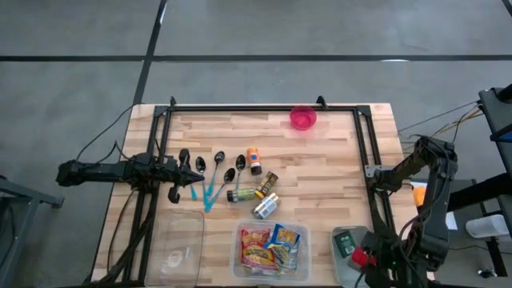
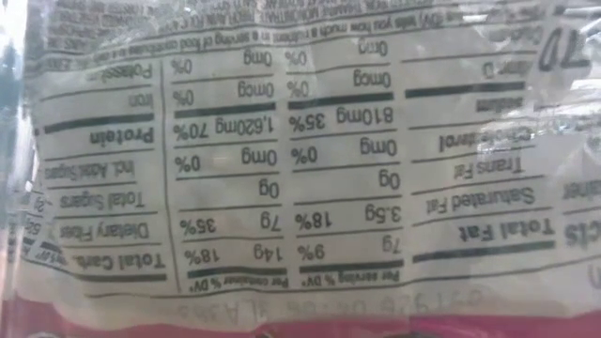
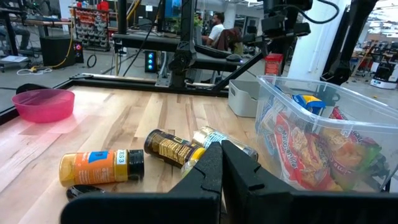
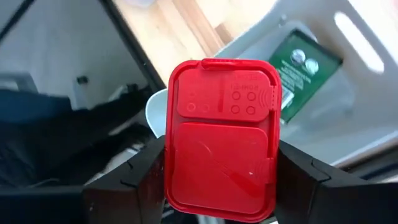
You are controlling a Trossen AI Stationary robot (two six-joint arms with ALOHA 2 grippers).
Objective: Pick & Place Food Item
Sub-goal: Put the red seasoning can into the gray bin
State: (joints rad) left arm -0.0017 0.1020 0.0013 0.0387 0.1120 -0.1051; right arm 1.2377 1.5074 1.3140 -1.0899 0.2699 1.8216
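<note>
On the wooden desk (image 1: 320, 200), a clear tub of food packets (image 1: 270, 250) sits at the near edge, with a grey bin (image 1: 352, 254) just to its right holding a green packet (image 1: 345, 242). Spice jars (image 1: 254, 160) and a row of spoons (image 1: 219, 164) lie mid-desk, and a pink bowl (image 1: 302, 118) stands near the far edge. A clear lid (image 1: 178, 248) lies left of the tub. The low view is blocked by a packet's nutrition label (image 2: 282, 160).

The right claw (image 4: 217, 186) hangs over the grey bin, pointing steeply down, clamped on a red rectangular tin (image 4: 221, 140). The left claw (image 3: 221, 168) rests at the desk's left side, level, fingers together.
</note>
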